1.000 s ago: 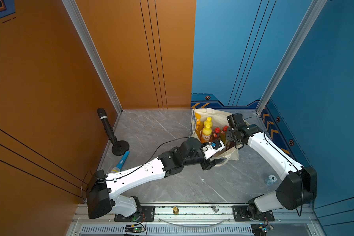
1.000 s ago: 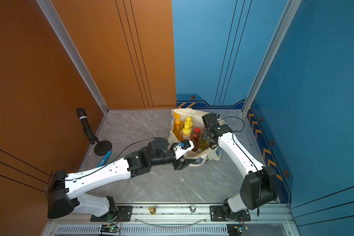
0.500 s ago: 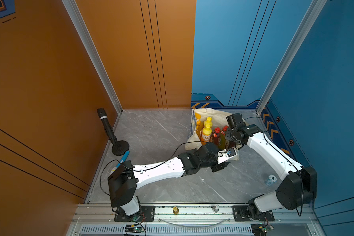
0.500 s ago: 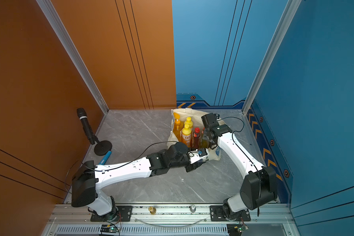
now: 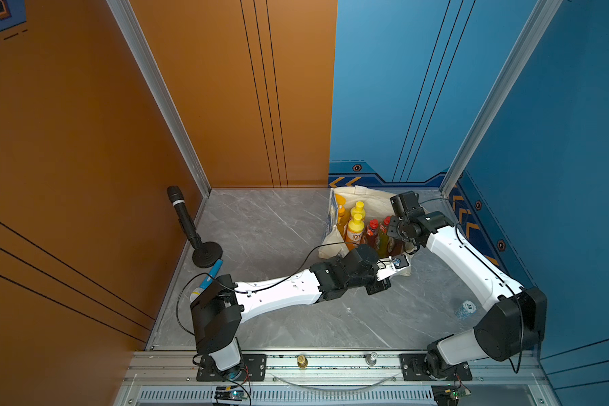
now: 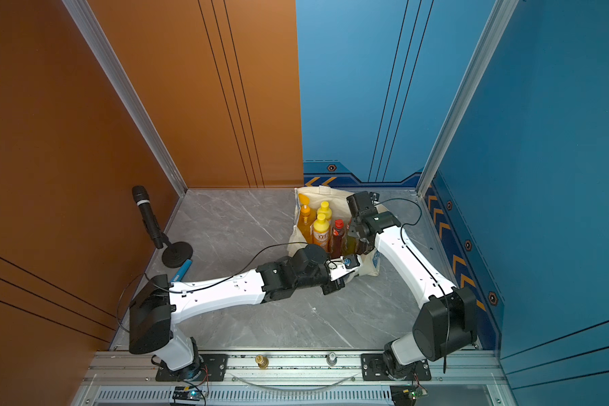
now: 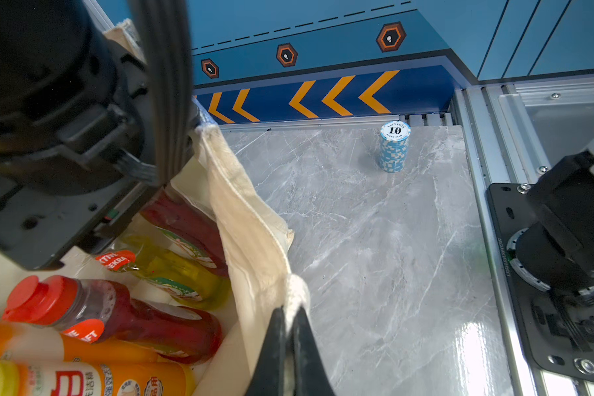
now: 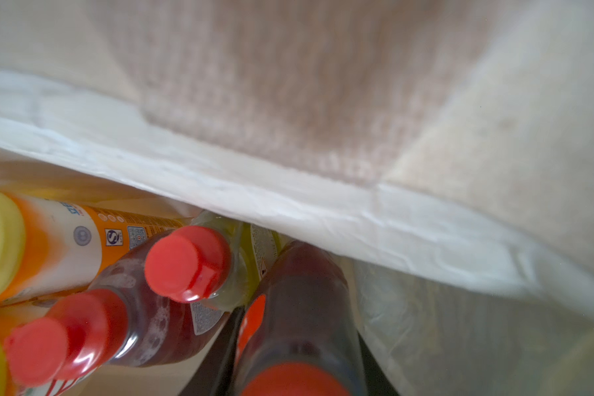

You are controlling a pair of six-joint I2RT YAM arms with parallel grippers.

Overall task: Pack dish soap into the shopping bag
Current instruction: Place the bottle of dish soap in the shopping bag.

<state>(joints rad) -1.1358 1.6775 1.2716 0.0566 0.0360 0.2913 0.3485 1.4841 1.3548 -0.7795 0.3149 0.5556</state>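
The left wrist view alone shows the left jaws clenched on the cream rim of the shopping bag (image 7: 251,219); in both top views the wrist hides that pinch. Only the right wrist view shows the right jaws grasping a dark red bottle (image 8: 299,308) inside the bag, with a yellow-green bottle (image 8: 186,264) just beside them. A stack of poker chips (image 7: 394,147) stands on the worktop (image 7: 374,257) well beyond the left jaws. A second ago the left jaws stood apart.
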